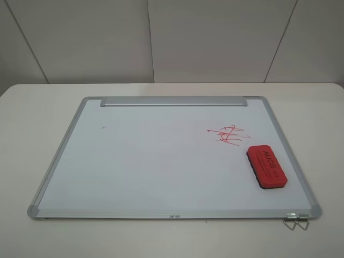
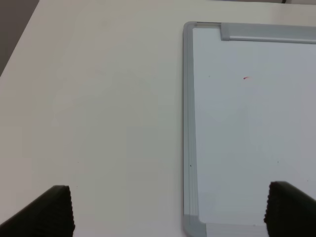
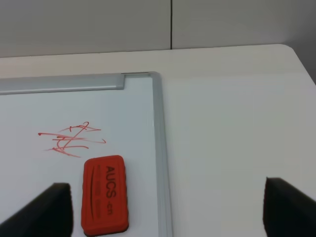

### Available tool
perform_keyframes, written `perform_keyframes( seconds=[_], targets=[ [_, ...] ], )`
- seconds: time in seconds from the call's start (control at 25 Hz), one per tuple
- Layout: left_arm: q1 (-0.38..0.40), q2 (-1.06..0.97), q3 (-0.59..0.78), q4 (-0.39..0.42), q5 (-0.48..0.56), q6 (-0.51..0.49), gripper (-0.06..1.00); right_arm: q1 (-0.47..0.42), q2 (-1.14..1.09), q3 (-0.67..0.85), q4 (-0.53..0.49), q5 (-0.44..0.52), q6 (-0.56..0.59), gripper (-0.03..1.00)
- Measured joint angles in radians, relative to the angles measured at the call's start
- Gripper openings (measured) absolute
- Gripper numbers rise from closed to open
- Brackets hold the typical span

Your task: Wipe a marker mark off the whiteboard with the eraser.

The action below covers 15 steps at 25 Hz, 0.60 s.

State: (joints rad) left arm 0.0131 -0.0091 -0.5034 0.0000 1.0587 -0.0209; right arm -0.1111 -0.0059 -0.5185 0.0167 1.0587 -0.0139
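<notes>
The whiteboard [image 1: 161, 172] lies flat on the white table. The marker mark [image 1: 228, 134], a red scribble, sits on its right part, and the right wrist view shows it too [image 3: 71, 139]. The red eraser [image 1: 266, 166] rests on the board just in front of the mark, close to the right frame [image 3: 103, 195]. Neither arm appears in the high view. My right gripper [image 3: 173, 207] hovers open above the board's right edge, with the eraser below, near one finger [image 3: 57, 210]. My left gripper [image 2: 173, 210] is open over the board's left frame [image 2: 188, 123], holding nothing.
A silver rail [image 1: 173, 101] runs along the board's far edge. A tiny red fleck [image 1: 104, 128] marks the board's left part. A metal clip [image 1: 295, 220] sticks out at the near right corner. Bare white table [image 1: 32, 134] surrounds the board, with wall panels behind.
</notes>
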Motion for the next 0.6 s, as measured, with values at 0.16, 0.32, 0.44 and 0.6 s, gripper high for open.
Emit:
perform_keyframes(
  seconds=[0.16, 0.32, 0.44, 0.6],
  targets=[
    [0.000, 0.000, 0.000, 0.000, 0.000, 0.000, 0.77, 0.062, 0.000, 0.000, 0.001, 0.000, 0.000, 0.70],
    [0.000, 0.000, 0.000, 0.000, 0.000, 0.000, 0.77, 0.066, 0.000, 0.000, 0.001, 0.000, 0.000, 0.70],
    [0.000, 0.000, 0.000, 0.000, 0.000, 0.000, 0.77, 0.066, 0.000, 0.000, 0.001, 0.000, 0.000, 0.70],
    [0.000, 0.000, 0.000, 0.000, 0.000, 0.000, 0.77, 0.066, 0.000, 0.000, 0.001, 0.000, 0.000, 0.70]
  ],
)
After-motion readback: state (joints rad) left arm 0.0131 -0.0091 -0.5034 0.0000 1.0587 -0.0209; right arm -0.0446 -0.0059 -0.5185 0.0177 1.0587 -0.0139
